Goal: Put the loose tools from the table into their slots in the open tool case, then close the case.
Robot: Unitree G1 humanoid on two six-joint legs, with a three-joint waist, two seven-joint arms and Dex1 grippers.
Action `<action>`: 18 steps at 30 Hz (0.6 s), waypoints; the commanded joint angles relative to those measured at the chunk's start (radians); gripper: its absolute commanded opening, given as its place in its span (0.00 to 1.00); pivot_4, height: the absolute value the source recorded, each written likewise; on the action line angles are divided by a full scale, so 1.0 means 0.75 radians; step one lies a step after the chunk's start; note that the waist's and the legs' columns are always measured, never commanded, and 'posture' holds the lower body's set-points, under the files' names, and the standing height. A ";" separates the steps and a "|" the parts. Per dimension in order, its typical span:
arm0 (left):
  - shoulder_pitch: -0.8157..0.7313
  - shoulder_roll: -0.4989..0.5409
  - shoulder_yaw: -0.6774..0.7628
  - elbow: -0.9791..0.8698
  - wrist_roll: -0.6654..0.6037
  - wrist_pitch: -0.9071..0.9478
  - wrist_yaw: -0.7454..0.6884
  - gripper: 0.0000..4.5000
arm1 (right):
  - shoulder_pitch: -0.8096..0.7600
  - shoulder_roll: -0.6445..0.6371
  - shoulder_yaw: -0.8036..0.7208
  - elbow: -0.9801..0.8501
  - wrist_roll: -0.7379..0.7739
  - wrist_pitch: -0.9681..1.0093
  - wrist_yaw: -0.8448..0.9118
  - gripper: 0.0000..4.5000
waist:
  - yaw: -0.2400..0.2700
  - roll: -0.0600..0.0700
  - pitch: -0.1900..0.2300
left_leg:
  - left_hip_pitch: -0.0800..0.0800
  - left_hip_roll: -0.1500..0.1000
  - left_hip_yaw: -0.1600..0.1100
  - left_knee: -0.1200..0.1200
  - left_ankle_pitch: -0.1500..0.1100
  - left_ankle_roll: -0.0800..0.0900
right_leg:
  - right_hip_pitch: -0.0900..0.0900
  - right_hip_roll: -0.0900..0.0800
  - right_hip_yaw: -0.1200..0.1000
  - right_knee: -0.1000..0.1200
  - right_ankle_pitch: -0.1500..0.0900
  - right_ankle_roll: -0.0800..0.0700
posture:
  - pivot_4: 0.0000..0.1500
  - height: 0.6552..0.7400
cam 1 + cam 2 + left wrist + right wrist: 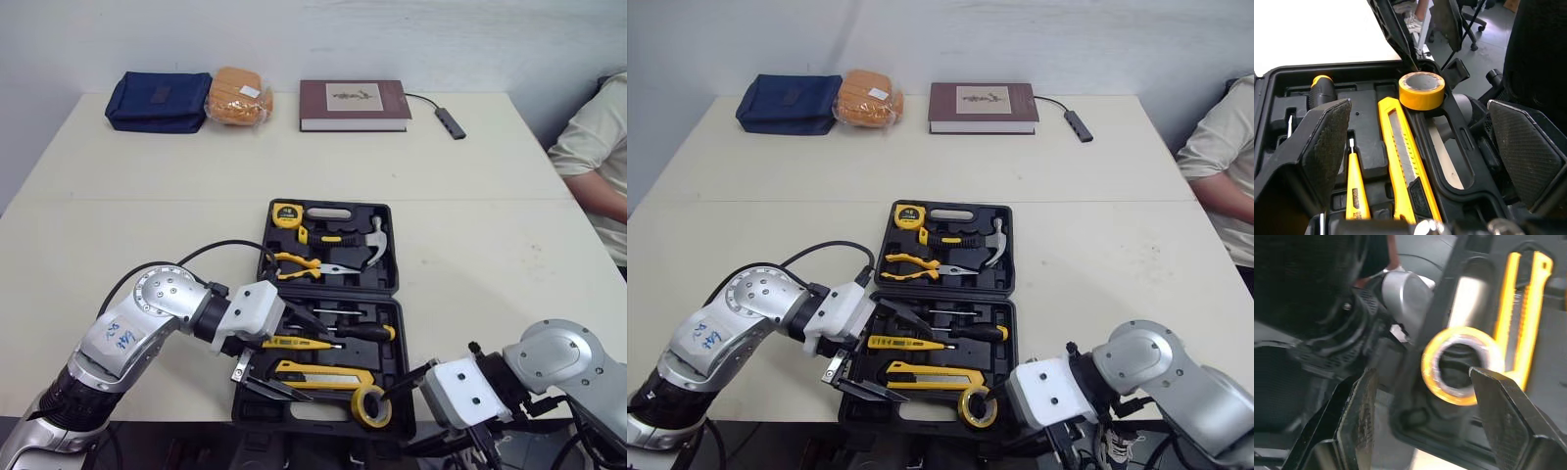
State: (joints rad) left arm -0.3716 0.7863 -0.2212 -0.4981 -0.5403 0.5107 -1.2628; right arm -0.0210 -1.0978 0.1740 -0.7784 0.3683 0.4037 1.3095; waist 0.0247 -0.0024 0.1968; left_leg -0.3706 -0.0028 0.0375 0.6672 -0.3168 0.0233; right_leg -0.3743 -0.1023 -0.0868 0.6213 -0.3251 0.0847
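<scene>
The black tool case (397, 294) lies open near the table's front edge. Its far half holds a yellow tape measure (285, 214), a hammer (370, 245) and pliers (294, 264). In the near half lie a screwdriver (367, 332), a yellow tester (294, 343) and a yellow utility knife (1405, 161). A yellow tape roll (372, 404) sits at the near right corner. My left gripper (306, 360) hangs open over the near half, its pads (1327, 142) straddling tester and knife. My right gripper (1422, 382) is open beside the tape roll (1464, 364), one fingertip (392, 394) at the ring.
At the table's far edge lie a blue pouch (157, 101), an orange bag (238, 95), a maroon book (353, 105) and a cabled USB hub (451, 122). A person's arm in a light sleeve (593, 157) rests at the right edge.
</scene>
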 commanded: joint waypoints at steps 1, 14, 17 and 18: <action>-0.016 0.001 -0.010 -0.031 -0.001 -0.017 -0.015 1.00 | 0.010 0.015 0.038 -0.008 -0.040 -0.028 -0.029 0.70 | -0.001 0.000 0.000 | 0.000 0.000 0.000 0.000 0.000 0.000 | 0.000 0.000 0.000 0.000 0.000 0.000 | 1.00 1.00; -0.012 0.000 -0.006 -0.040 -0.003 -0.011 -0.004 1.00 | -0.048 0.071 0.120 0.024 -0.077 0.009 -0.096 0.52 | -0.003 0.000 0.000 | 0.001 0.000 0.000 0.000 0.000 0.000 | 0.000 0.000 0.000 0.001 0.000 0.000 | 1.00 1.00; -0.005 0.001 -0.003 -0.048 -0.006 -0.010 0.002 1.00 | -0.066 0.078 0.115 0.025 -0.058 0.039 -0.102 0.52 | -0.003 0.000 0.000 | 0.001 0.000 0.000 0.000 0.000 -0.001 | 0.000 0.000 0.000 0.001 0.000 0.000 | 1.00 1.00; -0.004 0.002 -0.003 -0.049 -0.005 -0.011 0.003 1.00 | -0.086 0.083 0.107 0.026 -0.031 0.071 -0.100 0.52 | -0.003 0.000 0.000 | 0.001 0.001 0.000 0.000 0.000 -0.001 | 0.000 0.000 0.000 0.001 0.000 0.000 | 1.00 1.00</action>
State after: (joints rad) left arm -0.3788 0.7862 -0.2278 -0.5009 -0.5402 0.5116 -1.2627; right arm -0.0625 -1.0454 0.2745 -0.7662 0.3401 0.4276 1.2718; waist 0.0226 -0.0025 0.1968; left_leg -0.3700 -0.0024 0.0374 0.6671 -0.3165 0.0228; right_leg -0.3743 -0.1019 -0.0868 0.6220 -0.3251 0.0847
